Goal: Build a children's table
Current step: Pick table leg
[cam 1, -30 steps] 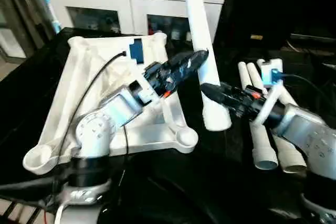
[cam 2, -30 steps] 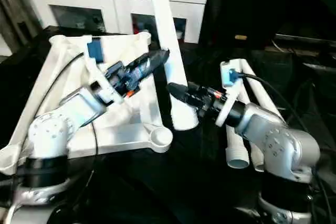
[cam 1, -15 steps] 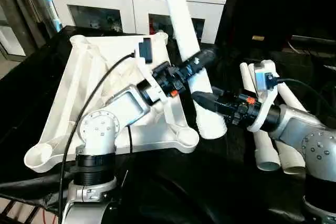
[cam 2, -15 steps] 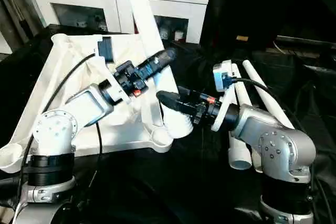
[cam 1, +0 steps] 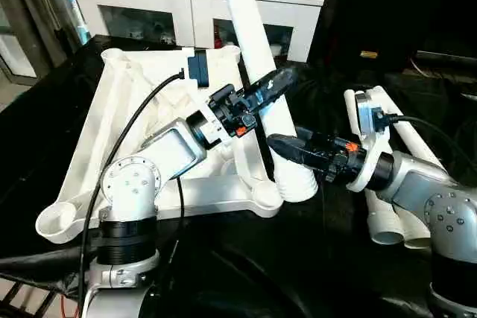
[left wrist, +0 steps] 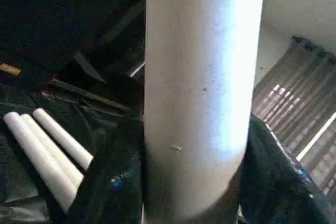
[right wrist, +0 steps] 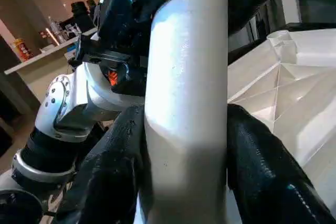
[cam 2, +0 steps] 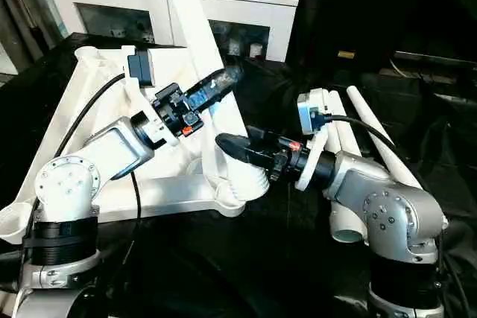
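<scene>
While both grippers clamp one white leg [cam 1: 257, 57], no leg yet stands in a socket. Tabletop [cam 1: 127, 132] lies underside up on the black-draped table [cam 1: 313, 258], corner sockets open. Left gripper [cam 1: 272, 88] has its jaws around the leg's middle; right gripper [cam 1: 287, 145] grasps it lower down. The leg's threaded foot [cam 1: 297, 184] sits tilted, just beside the near corner socket [cam 1: 266, 197], not seated. Spare legs [cam 1: 387, 214] lie beside the right arm. Judged: early stage, all four legs left to fit.
</scene>
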